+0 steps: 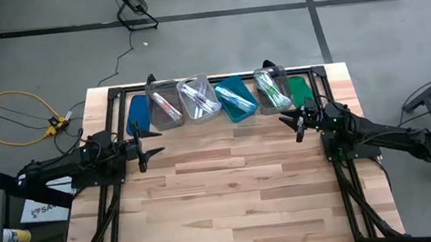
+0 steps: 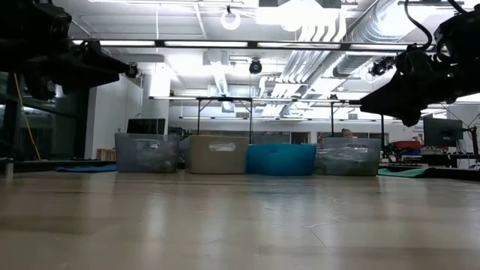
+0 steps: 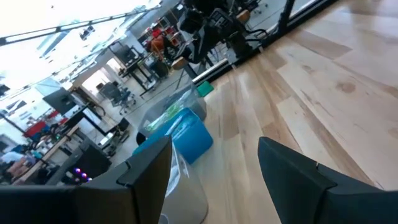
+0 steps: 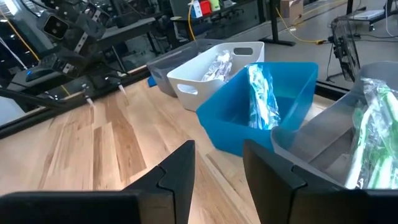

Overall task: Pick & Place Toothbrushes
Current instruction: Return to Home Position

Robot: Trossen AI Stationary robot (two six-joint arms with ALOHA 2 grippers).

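The wooden table (image 1: 232, 192) carried a row of bins along its far edge, the teal bin (image 1: 236, 100) among them. Left of the teal bin, the left gripper (image 1: 151, 153) hung above the boards, fingers wide apart, holding nothing. The right gripper (image 1: 297, 121) hovered right of it, fingers narrowly parted, holding nothing. The toothbrushes (image 4: 261, 106) lay inside the teal bin and its neighbours.
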